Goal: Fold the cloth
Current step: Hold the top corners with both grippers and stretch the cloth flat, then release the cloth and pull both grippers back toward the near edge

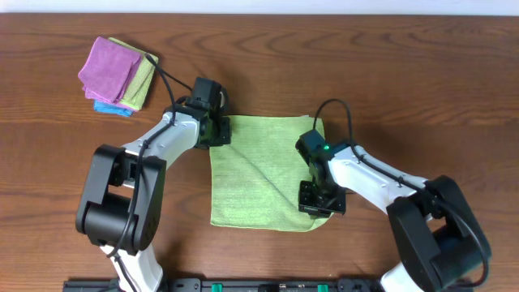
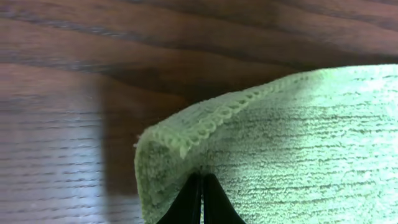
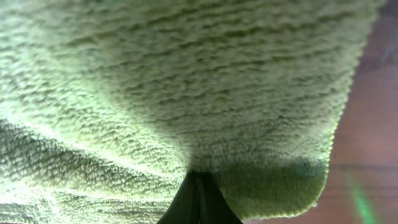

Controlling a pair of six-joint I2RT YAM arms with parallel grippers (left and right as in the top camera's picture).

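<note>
Your cloth (image 1: 255, 174) is a light lime green, plain, with a fine ribbed nap and a looped hem of the same green. The table (image 1: 422, 73) is dark brown with wood grain. You also have 3 small cloths: a purple cloth (image 1: 105, 69), a dull yellow-green cloth (image 1: 144, 81) and a blue cloth (image 1: 112, 108). The left gripper (image 1: 217, 130) and right gripper (image 1: 318, 207) are black. The arms are white and black. A green light (image 1: 325, 148) glows on the right one.

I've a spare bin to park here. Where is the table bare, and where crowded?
Bare wood: top right, beyond the cloth and above the right arm; far left, below the stacked small cloths, beside the left arm. Crowded: the middle, where both arms meet the cloth.
</note>
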